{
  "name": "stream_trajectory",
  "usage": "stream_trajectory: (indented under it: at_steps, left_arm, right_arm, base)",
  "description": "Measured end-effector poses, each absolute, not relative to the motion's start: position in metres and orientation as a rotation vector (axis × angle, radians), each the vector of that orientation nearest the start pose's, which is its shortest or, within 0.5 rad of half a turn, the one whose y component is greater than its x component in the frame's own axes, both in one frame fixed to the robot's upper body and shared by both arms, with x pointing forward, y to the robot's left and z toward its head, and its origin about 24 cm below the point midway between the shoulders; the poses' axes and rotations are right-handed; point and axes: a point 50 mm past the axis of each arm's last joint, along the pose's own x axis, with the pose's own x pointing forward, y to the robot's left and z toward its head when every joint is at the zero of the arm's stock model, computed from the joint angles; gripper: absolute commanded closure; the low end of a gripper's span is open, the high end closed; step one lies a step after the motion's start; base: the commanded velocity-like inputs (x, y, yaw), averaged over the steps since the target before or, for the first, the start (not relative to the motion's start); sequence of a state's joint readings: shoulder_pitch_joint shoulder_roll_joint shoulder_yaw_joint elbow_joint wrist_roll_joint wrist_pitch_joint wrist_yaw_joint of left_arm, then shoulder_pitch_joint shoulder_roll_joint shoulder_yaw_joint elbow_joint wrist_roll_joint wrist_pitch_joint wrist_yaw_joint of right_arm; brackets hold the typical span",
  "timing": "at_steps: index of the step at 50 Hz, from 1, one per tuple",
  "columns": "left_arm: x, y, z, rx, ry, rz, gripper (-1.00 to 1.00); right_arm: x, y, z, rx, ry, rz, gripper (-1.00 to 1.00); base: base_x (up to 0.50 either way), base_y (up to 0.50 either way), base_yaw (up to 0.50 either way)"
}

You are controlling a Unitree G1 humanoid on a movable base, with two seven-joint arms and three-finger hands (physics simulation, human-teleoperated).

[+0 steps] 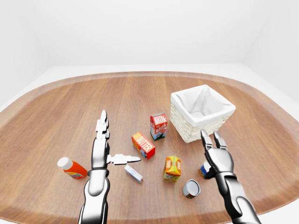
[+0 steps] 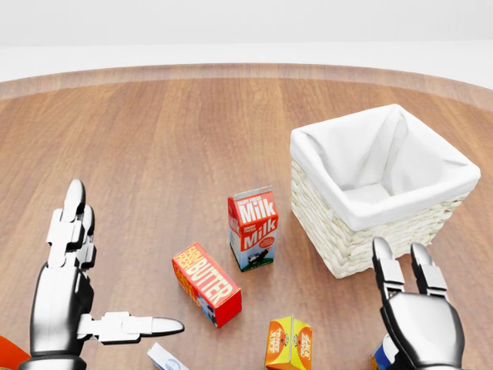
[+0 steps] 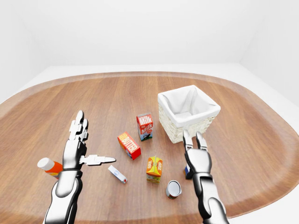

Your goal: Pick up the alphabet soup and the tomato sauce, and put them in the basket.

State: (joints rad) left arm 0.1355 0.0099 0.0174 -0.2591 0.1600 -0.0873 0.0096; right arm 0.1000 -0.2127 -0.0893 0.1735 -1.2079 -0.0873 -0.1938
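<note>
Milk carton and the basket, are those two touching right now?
Apart. The head view shows a strip of bare wood between the milk carton and the basket.

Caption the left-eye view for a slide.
Open right hand over a can beside the basket; left hand open.

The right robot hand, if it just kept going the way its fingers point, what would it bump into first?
Most likely the basket: the right robot hand has open fingers aimed up the left-eye view at its woven wall. Depth is hard to judge, so it might pass above the rim.
</note>
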Motion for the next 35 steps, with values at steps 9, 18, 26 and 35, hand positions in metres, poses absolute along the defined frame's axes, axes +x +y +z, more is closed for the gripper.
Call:
stream_trajectory:
  at_steps: [9,18,26,35]
  left_arm:
    - [0.225,0.162,0.080,0.180,-0.215,0.064,-1.00]
    - [0.225,0.162,0.080,0.178,-0.215,0.064,-1.00]
    - [0.225,0.162,0.080,0.177,-0.215,0.064,-1.00]
    - [0.225,0.162,0.080,0.178,-0.214,0.064,-1.00]
  right_arm:
    - [0.223,-0.221,-0.002,-1.426,0.109,-0.046,-1.00]
    - [0.224,-0.223,-0.005,-1.435,0.118,-0.046,-1.00]
    - [0.225,-0.227,-0.008,-1.441,0.127,-0.050,-1.00]
    - [0.227,-0.232,-0.012,-1.448,0.140,-0.056,-1.00]
  base:
    - [0.00,0.00,0.00]
    - [0.00,0.00,0.00]
    - [0.00,0.00,0.00]
    - [0.00,0.00,0.00]
